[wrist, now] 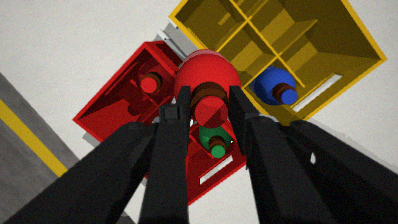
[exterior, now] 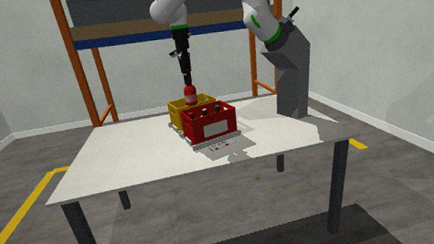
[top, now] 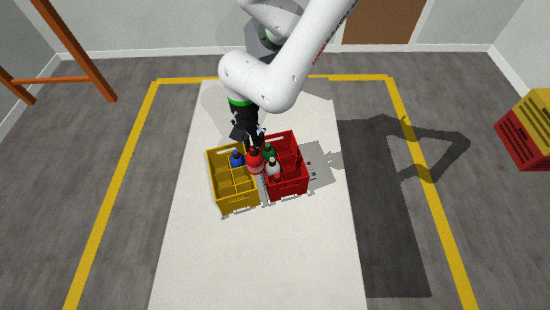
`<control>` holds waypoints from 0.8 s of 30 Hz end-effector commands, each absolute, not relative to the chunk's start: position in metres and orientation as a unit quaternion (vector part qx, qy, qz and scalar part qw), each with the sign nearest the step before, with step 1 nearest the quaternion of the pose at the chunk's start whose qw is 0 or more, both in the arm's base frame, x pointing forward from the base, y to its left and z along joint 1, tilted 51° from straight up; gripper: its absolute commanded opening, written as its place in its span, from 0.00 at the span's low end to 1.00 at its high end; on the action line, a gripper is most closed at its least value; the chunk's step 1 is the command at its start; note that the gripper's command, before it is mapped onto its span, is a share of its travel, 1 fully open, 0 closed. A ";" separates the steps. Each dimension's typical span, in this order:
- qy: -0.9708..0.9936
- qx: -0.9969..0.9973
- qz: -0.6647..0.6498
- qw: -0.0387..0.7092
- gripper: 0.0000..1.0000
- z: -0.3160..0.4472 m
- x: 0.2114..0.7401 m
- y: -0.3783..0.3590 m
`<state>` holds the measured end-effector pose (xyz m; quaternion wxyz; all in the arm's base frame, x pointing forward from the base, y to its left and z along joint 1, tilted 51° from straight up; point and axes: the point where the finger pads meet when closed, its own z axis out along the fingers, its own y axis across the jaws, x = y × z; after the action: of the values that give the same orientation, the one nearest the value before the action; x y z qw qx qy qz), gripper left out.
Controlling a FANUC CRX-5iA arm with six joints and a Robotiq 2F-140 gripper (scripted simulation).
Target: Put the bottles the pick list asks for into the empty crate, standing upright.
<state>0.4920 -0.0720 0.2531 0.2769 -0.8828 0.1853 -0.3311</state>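
Observation:
My gripper [top: 254,148] [exterior: 188,82] [wrist: 209,100] is shut on a red bottle [top: 255,162] [exterior: 190,95] [wrist: 207,72], held upright by its neck above the adjoining edges of the two crates. The red crate [top: 290,189] [exterior: 195,134] holds a green bottle [top: 269,150] [wrist: 215,136], a white bottle [top: 272,166] and another red bottle [top: 276,178] [wrist: 150,83]. The yellow crate [top: 237,202] [exterior: 175,116] holds one blue bottle [top: 237,160] [wrist: 275,86]. The pick list [top: 312,171] [exterior: 220,146] lies beside the red crate, with red and green marks; its text is too small to read.
The crates stand side by side with a narrow gap, on the white table [top: 255,250] [exterior: 119,158]. Both look level. The robot's grey pedestal [exterior: 289,84] stands at the back. Orange rack posts [top: 75,50] [exterior: 74,61] rise beyond the table.

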 end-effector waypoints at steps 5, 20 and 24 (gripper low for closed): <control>0.185 -0.883 -0.332 0.276 0.10 0.249 0.483 -0.064; 0.185 -0.883 -0.332 0.276 0.10 0.239 0.465 -0.047; 0.185 -0.883 -0.332 0.276 0.10 0.237 0.460 -0.042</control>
<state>0.4624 -0.0438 0.2372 0.2771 -0.8828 0.1851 -0.3310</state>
